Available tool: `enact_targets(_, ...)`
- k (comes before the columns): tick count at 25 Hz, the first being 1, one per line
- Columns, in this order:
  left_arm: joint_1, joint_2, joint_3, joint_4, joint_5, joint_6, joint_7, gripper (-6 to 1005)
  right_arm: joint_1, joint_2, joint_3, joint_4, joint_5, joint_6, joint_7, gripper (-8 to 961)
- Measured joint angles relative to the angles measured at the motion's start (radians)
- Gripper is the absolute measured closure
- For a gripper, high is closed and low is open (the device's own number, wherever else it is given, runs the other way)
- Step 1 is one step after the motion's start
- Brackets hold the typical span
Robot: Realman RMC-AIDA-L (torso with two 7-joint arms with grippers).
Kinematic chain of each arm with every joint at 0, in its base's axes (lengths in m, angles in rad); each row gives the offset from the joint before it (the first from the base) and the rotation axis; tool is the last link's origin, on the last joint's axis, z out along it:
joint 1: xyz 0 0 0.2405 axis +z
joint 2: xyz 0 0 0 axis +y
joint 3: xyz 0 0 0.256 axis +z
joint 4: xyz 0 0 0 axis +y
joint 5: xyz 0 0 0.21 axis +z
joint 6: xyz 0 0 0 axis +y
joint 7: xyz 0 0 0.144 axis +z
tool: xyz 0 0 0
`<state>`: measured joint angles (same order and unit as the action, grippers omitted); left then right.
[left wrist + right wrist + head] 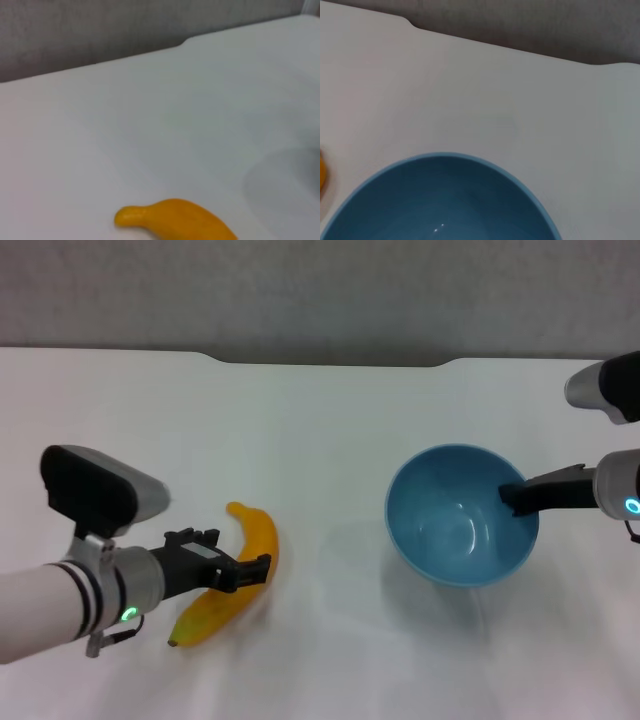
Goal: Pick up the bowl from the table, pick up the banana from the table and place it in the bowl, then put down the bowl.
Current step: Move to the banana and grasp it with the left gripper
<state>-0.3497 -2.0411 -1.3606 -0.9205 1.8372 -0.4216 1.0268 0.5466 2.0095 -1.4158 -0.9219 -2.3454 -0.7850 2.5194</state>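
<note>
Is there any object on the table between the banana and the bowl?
No. In the head view, only bare white table lies between the banana and the bowl.

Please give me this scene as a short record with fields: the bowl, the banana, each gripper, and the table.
bowl: light-blue bowl, empty, tilted toward the camera, on the robot's right side
banana: yellow-orange banana, lying on the table, outside the bowl
left gripper: left gripper at the banana's middle, fingers over it
right gripper: right gripper at the bowl's right rim, one finger reaching inside
table: white table, dark notched back edge
</note>
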Motion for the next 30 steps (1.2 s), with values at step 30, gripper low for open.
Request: enact_targets(30,-0.119,-0.005,0.065,0.182,0.011,0.077,-0.110,153,0.004,0.000,-0.009,0.005,0.006,0.009,0.001,921)
